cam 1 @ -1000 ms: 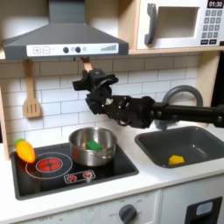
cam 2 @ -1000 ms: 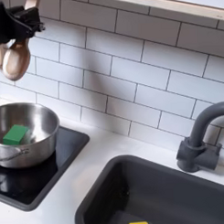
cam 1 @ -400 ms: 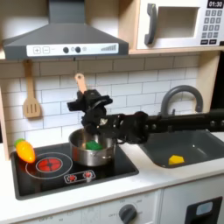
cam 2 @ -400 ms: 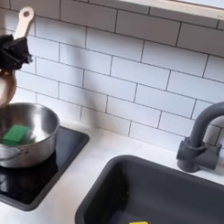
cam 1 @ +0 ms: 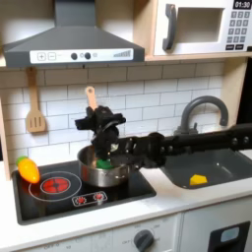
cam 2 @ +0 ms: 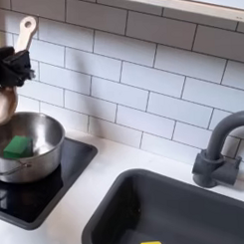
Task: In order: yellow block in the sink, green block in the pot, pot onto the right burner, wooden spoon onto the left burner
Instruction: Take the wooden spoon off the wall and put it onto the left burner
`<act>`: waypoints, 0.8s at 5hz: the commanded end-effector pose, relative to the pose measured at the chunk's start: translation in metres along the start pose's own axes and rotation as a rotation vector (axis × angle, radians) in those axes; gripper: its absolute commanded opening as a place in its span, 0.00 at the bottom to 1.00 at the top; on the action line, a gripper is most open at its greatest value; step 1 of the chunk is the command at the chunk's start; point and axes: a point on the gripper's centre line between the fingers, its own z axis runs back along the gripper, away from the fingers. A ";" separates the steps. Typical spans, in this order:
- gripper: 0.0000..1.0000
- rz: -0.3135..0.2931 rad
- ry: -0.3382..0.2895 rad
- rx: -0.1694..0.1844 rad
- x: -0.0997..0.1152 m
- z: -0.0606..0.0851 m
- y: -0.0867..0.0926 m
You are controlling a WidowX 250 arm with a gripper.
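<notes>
First exterior view: the gripper [cam 1: 98,126] clamps the wooden spoon [cam 1: 95,123] above the pot [cam 1: 104,169], which holds the green block [cam 2: 17,147]. The yellow block [cam 1: 199,179] lies in the sink [cam 1: 219,165]. Microwave display [cam 1: 241,5] reads 01:30.

One pot [cam 1: 104,169] sits at the hob's 3 o'clock side, with one green block [cam 2: 16,147] inside it. One yellow block [cam 1: 199,179] lies in the one sink [cam 1: 219,167]. There are two wooden utensils: one wooden spoon [cam 2: 5,93] and one slotted spatula [cam 1: 35,114] at the wall's 9 o'clock. One toy vegetable [cam 1: 29,170] lies at 9 o'clock, beside one red burner ring [cam 1: 58,184].
</notes>
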 end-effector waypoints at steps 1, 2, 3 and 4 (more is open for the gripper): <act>0.00 -0.007 -0.038 0.011 -0.032 0.016 0.011; 0.00 -0.006 -0.097 -0.019 -0.032 0.014 0.010; 0.00 -0.005 -0.102 -0.038 -0.031 0.012 0.006; 0.00 -0.006 -0.117 -0.020 -0.026 0.007 0.011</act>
